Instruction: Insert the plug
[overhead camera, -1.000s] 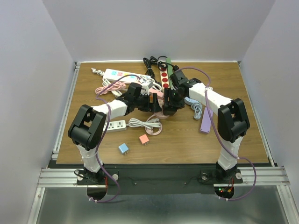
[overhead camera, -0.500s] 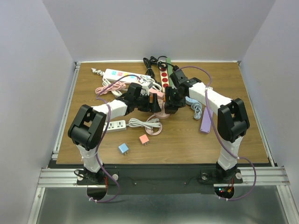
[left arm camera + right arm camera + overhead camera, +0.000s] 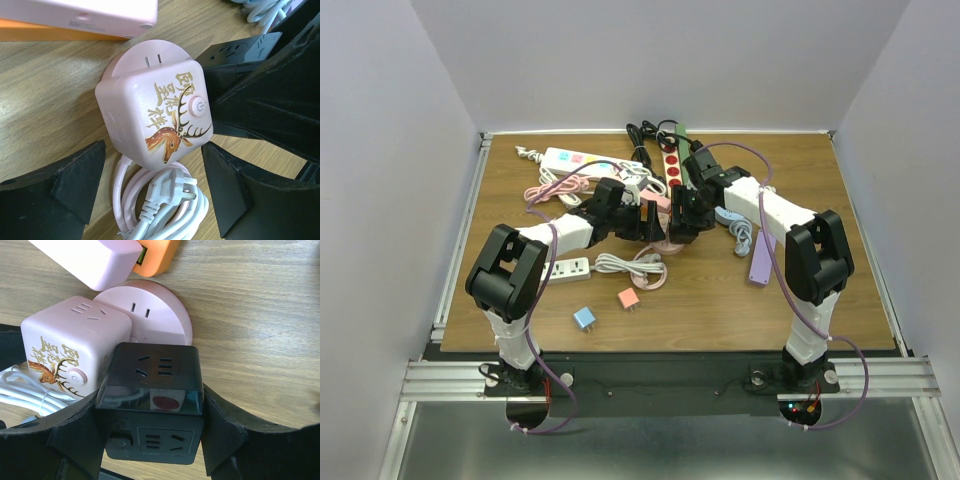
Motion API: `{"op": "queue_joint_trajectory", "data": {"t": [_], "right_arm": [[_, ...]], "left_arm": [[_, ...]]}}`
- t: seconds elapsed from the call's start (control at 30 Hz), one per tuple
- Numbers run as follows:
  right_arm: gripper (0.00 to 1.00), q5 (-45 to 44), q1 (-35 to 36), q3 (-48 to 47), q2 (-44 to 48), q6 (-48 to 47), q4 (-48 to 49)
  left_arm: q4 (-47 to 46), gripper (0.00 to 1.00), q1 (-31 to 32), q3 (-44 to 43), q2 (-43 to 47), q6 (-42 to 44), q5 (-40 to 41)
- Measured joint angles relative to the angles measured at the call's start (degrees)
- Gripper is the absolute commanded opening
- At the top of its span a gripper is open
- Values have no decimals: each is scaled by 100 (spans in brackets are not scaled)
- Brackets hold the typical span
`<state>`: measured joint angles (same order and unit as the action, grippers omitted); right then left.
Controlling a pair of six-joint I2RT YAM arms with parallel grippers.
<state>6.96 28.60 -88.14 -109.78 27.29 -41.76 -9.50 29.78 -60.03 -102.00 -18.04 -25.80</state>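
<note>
A: Right gripper (image 3: pixel 152 417) is clamped on the black socket cube (image 3: pixel 150 372), one finger on each side. It's held still just beside the pink socket cube (image 3: pixel 70 345), partly over the round pink base (image 3: pixel 160 315).

B: Where are the pins?

A: Can't see any on the black cube. The faces that show are all sockets. My guess is the pins are on a hidden face.

B: Left side?

A: Left gripper (image 3: pixel 154 146) is wide open and straddles the pink cube with a gap on both sides. It holds nothing.

B: Next move?

A: I'd say close the left on the pink cube to brace it. Then square the black cube to a socket face and push straight in.

B: Anything in the way?

A: It's tight. A coiled white cable (image 3: pixel 131 212) and its white plug (image 3: pixel 167 190) lie against the pink cube. A pink strip (image 3: pixel 95 260) and an orange block (image 3: pixel 160 255) sit just behind the base. A red-socket strip (image 3: pixel 672 170) is near, and a purple strip (image 3: pixel 760 262) lies further right. Two small adapters (image 3: pixel 584 318) are close together.
</note>
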Motion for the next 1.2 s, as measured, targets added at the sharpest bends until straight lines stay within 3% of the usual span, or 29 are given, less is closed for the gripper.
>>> {"op": "queue_joint_trajectory", "data": {"t": [1.2], "right_arm": [[0, -409, 0, 275, 105, 299, 284]], "left_arm": [[39, 89, 26, 0, 0, 20, 61]]}}
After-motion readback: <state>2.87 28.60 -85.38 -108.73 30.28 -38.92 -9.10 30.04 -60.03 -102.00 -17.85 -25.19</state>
